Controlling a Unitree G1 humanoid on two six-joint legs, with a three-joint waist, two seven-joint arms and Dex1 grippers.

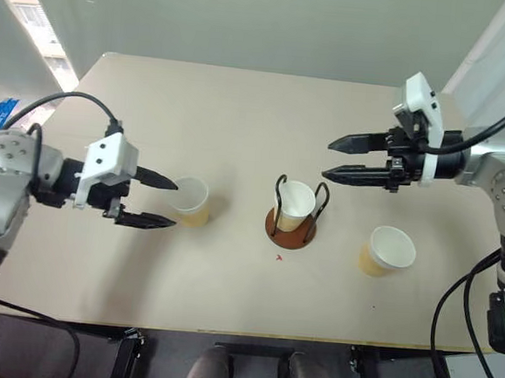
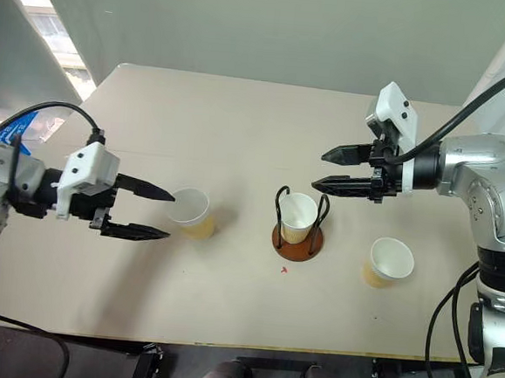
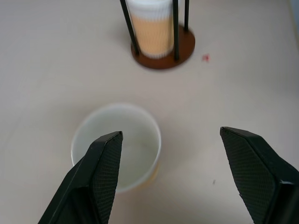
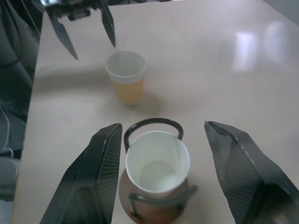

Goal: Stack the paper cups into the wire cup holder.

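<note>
- Wire cup holder (image 1: 293, 230): reddish-brown disc base, two black wire loops upright, standing mid-table with one paper cup (image 1: 296, 205) seated inside, mouth up, leaning slightly.
- Right gripper (image 1: 344, 159): raised above and just to the right of the holder, fingers spread, nothing between them; holder and its cup below the gap between the fingertips in the right wrist view.
- Second paper cup (image 1: 190, 201): upright on the table, well to the left of the holder, just beyond the tips of the left gripper (image 1: 168, 202); fingers spread wide and empty, upper fingertip over the cup's rim, no firm contact visible.
- Third paper cup (image 1: 387, 251): upright on the table, below the right gripper's fingers, apart from the holder.
- Table (image 1: 241, 109): pale beige, smooth, faintly glossy; small red mark (image 1: 279, 258) just in front of the holder's base.
- Room: grey wall behind the table's far edge, bright window strip (image 1: 40, 20) at the far left.
</note>
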